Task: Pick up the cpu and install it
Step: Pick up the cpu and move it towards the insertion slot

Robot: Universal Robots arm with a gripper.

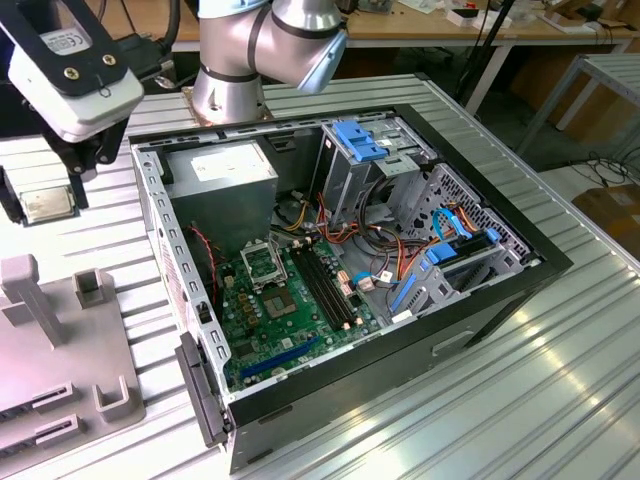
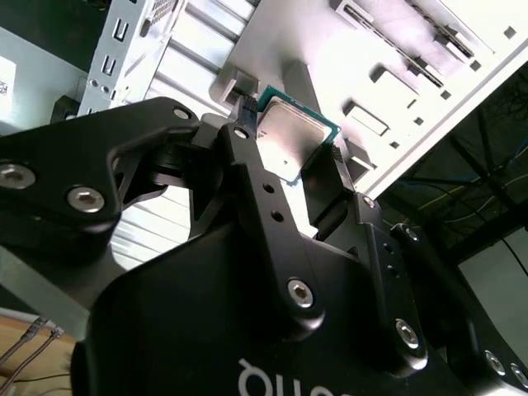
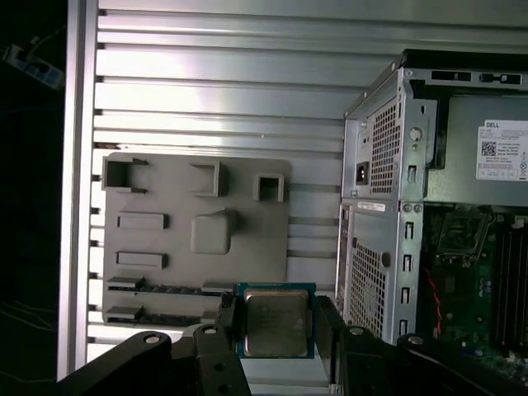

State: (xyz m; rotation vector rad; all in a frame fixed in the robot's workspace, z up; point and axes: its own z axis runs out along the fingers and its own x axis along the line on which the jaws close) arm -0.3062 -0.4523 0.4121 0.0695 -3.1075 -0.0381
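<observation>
Ribbed aluminium tabletop (image 1: 480, 400) under your arm, open computer case (image 1: 350, 385) at centre: the cpu (image 3: 275, 322) sits clamped in the gripper (image 1: 44, 203), outside the case and just beyond its perforated side wall (image 1: 150, 230). Both wrist views show you the chip's plain metal face, green-edged, with the black fingers (image 3: 327, 326) closed on two opposite edges, so the jaws stand only as far apart as the chip is wide and hold nothing else. It looks level and, as I judge it, lifted clear of the grey fixture plate (image 1: 60, 380), which lies at 6 o'clock from it in the exterior view. The relation that matters to you: in that same view the silver socket frame (image 1: 262, 263) on the green motherboard (image 1: 270, 330) lies at about 4 o'clock from the held chip, well apart, with the side wall standing between them. The grey power supply (image 1: 222, 185) fills the case corner at 11 o'clock from the socket frame. Pick-up appears done; the socket frame looks empty, the install not yet made.
</observation>
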